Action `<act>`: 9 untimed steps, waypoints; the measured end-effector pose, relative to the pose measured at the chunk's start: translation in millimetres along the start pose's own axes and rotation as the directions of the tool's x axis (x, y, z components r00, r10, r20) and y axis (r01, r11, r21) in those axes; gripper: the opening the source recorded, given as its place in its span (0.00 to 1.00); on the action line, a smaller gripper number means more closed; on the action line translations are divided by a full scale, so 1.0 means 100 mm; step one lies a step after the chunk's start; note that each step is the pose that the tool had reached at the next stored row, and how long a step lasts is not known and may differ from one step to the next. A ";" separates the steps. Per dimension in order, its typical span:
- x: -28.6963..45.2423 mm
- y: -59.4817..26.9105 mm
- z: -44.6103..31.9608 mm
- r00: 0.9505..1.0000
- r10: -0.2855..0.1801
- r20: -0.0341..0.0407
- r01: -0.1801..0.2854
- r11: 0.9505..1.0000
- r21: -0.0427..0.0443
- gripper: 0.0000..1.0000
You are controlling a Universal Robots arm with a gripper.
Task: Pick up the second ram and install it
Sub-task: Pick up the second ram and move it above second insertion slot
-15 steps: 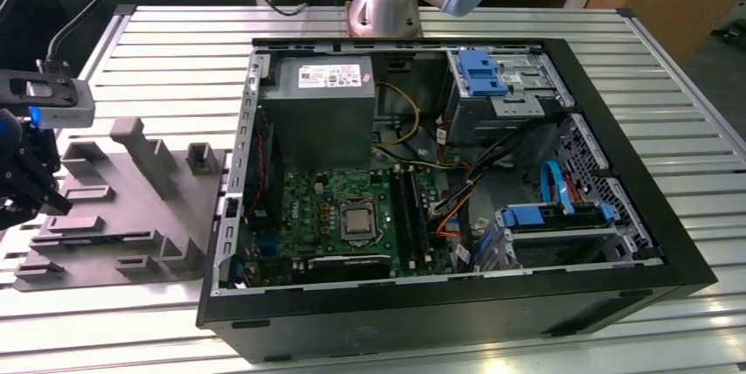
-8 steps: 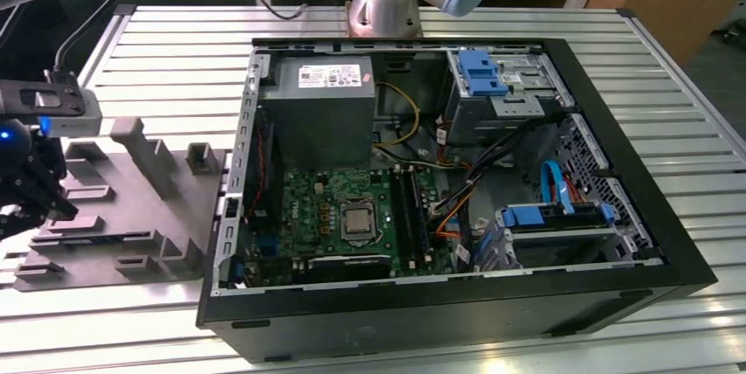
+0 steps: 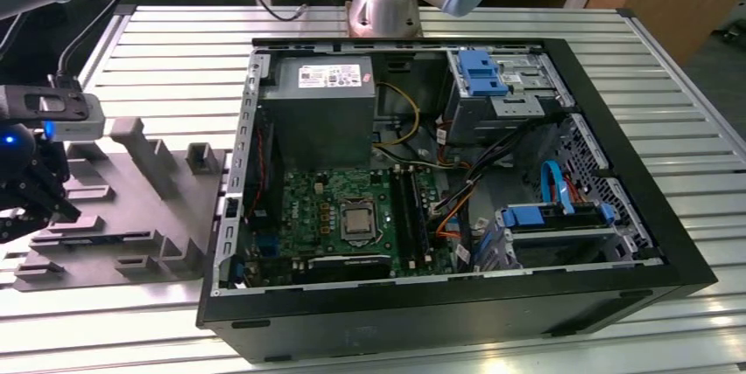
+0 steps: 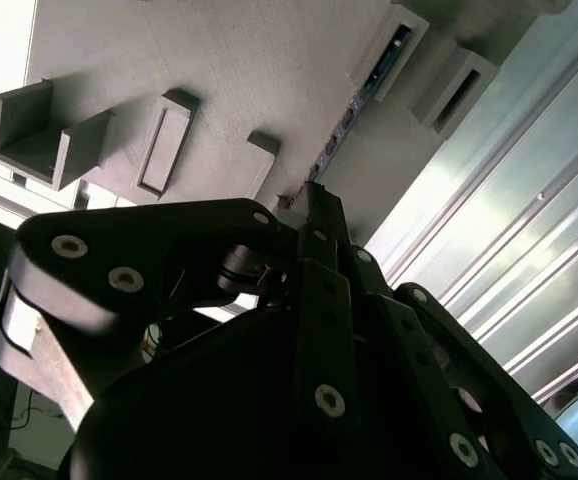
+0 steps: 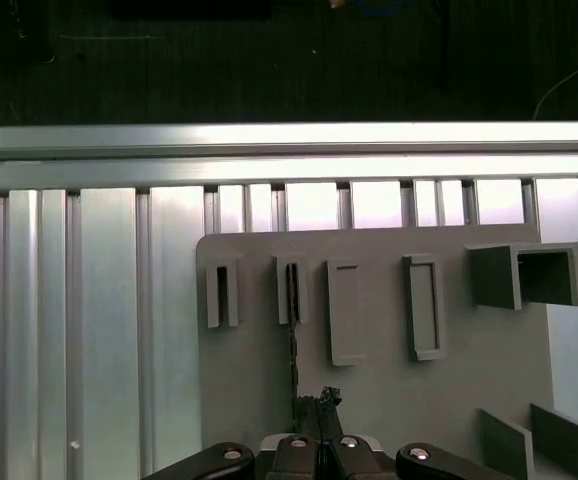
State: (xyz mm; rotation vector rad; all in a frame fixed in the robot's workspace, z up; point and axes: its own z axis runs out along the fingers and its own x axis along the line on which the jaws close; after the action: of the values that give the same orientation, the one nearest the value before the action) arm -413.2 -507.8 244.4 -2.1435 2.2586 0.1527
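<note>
Low over the grey fixture plate (image 5: 469, 380), the arm's gripper (image 5: 319, 400) has its jaws pressed together partway along the second ram (image 5: 294, 350). The dark stick stands on edge and runs straight ahead of the jaws, its far end seated in a raised holder (image 5: 291, 290) near the plate's far edge. Whether the jaws actually touch it cannot be told.

In the second wrist view the same strip (image 4: 344, 125) leads away from the tip of the gripper (image 4: 314, 195). A twin holder (image 5: 221, 295) stands just beside the first on one side of the jaws' line, and two shallow rectangular pockets (image 5: 346, 310) lie on the other.

Past the plate's far edge the slatted aluminium tabletop (image 5: 109, 330) runs on to its rail, with bare slats along one flank of the plate.

In the exterior view the gripper (image 3: 49, 208) sits at the plate's outer edge, well apart from the open computer case (image 3: 455, 304). The green motherboard (image 3: 338, 208) lies beyond the plate from the jaws.
</note>
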 end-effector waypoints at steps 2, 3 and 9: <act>0.001 -0.001 0.014 1.000 0.000 0.001 0.000 1.000 0.000 0.10; 0.002 -0.002 0.025 1.000 0.000 0.002 0.000 1.000 0.000 0.10; 0.010 -0.002 0.105 1.000 0.000 0.002 0.000 1.000 0.000 0.10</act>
State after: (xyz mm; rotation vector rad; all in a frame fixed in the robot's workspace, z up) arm -413.5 -507.9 233.9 -2.1426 2.2572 0.1548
